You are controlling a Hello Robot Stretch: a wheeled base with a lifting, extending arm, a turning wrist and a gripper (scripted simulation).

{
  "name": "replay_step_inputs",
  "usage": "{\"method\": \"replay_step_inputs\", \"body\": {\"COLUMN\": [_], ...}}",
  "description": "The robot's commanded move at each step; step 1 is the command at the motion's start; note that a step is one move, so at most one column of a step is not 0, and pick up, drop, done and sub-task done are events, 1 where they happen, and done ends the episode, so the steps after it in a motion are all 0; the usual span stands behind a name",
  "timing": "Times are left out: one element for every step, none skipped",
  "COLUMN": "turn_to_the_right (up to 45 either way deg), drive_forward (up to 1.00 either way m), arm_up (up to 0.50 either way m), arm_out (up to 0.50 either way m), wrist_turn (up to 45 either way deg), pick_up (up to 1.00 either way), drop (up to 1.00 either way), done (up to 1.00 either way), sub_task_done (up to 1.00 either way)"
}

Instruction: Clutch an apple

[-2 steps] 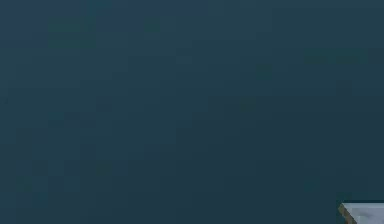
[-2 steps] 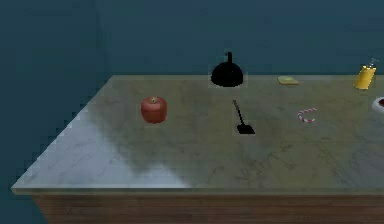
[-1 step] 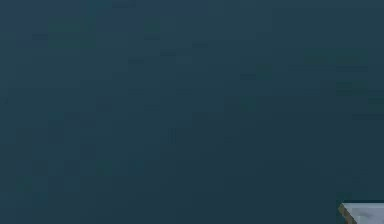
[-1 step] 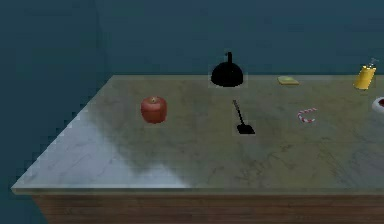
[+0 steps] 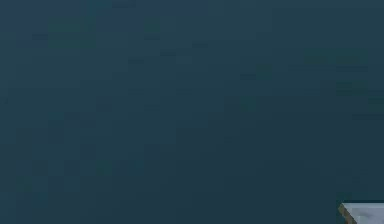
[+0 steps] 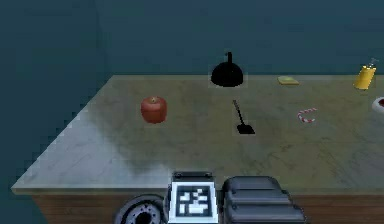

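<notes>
White black-marked square tag (image 6: 193,201), dark ribbed block (image 6: 262,200)

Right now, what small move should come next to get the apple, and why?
Probably roll the base slightly forward: in the arm side view the apple sits on the table up and left of the arm's white marker, so extending now would likely pass beside it.
</notes>
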Motion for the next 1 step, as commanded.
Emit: {"method": "replay_step_inputs", "body": {"turn_to_the_right": [0.0], "drive_forward": [0.00], "arm_up": [0.00], "arm_out": [0.44], "wrist_turn": [0.0], "pick_up": [0.00], "drop": [0.00], "done": [0.00], "sub_task_done": [0.00]}}
